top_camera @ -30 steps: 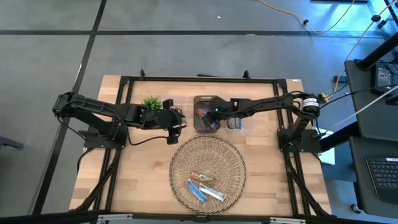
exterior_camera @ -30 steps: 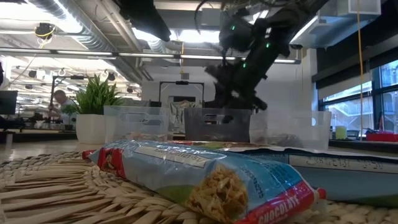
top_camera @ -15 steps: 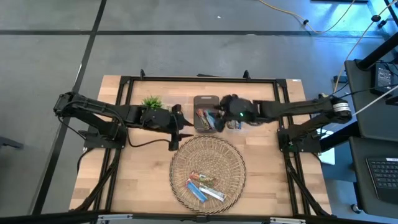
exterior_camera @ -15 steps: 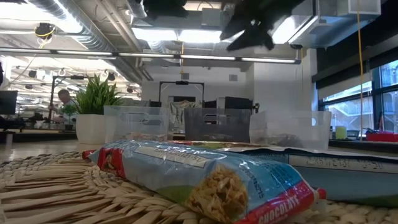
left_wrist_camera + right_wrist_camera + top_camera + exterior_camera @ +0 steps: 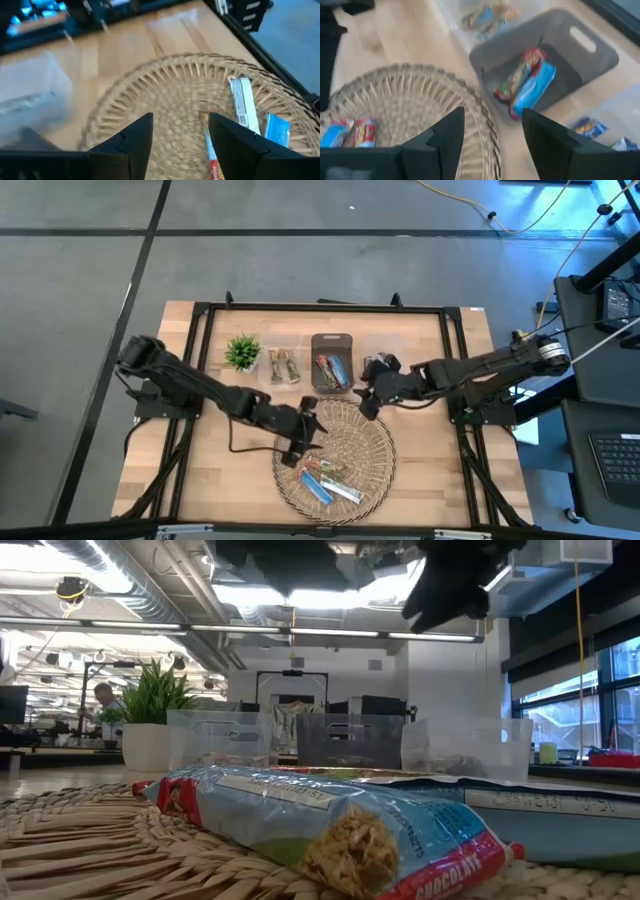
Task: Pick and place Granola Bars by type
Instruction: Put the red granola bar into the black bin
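Observation:
Three granola bars (image 5: 326, 479) lie flat in a round wicker basket (image 5: 350, 420), blue and red-multicolour wrappers; the low view shows them close up (image 5: 340, 820). My left gripper (image 5: 308, 430) hangs open above the basket's left side, and its wrist view looks down on the bars (image 5: 241, 101). My right gripper (image 5: 366, 404) is open over the basket's far right rim. More bars lie in the grey bin (image 5: 529, 82) and in the clear bins (image 5: 283, 367) either side of it.
A small green potted plant (image 5: 243, 350) stands left of the three bins along the far side. The grey bin (image 5: 332, 343) sits between the two clear bins. Bare wooden table (image 5: 220, 470) lies left and right of the basket. Black frame rails run along the table's edges.
My right gripper has risen out of the grey bin and drawn toward the near edge, over the basket's far right rim. My left gripper has swung from beside the left clear bin toward the near edge, out over the basket's left side.

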### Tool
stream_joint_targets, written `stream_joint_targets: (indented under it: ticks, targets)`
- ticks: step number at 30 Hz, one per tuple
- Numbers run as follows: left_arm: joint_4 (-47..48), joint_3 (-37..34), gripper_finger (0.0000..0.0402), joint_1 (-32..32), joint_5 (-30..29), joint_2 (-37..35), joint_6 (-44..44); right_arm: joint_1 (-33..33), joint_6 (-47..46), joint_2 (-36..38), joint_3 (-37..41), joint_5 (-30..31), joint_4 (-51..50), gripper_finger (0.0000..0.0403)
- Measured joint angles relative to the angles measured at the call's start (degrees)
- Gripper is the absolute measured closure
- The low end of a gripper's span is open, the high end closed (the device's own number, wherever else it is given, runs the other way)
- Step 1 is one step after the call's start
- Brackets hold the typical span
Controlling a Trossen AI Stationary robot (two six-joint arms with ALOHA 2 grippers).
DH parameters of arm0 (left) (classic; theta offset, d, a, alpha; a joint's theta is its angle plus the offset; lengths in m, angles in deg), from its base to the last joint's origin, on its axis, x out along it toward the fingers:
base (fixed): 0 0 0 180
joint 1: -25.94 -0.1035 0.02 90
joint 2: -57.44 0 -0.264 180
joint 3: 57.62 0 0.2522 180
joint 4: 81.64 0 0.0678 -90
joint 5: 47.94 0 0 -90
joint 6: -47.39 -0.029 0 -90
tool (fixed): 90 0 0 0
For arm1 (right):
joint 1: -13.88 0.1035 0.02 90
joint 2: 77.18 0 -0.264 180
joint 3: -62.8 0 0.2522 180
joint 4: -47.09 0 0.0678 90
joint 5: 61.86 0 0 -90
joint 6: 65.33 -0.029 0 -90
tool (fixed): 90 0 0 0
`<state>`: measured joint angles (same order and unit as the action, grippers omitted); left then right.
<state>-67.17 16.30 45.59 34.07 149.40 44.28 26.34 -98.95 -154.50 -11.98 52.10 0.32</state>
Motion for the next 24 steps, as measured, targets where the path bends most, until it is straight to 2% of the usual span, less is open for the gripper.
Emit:
stream_joint_targets:
  ticks: [5, 12, 16, 24]
  targets:
    - [-2.5, 0.0, 0.0217, 2.5, -3.7, 6.8, 1.5, 3.0, -0.8, 0.0, 0.0, 0.0, -2.0, 0.0202]
    - [-3.8, 0.0, 0.0217, 5.2, -5.5, 13.7, 5.2, 5.4, -2.3, 0.0, 0.0, 0.0, -2.2, 0.0201]
    - [-4.0, 0.0, 0.0217, 5.6, -5.8, 15.2, 7.3, 6.2, -2.3, 0.0, 0.0, 0.0, -2.2, 0.0201]
    - [-3.7, 0.0, 0.0217, 5.8, -2.5, 15.9, 10.9, 6.6, -3.6, 0.0, 0.0, 0.0, -2.3, 0.0201]
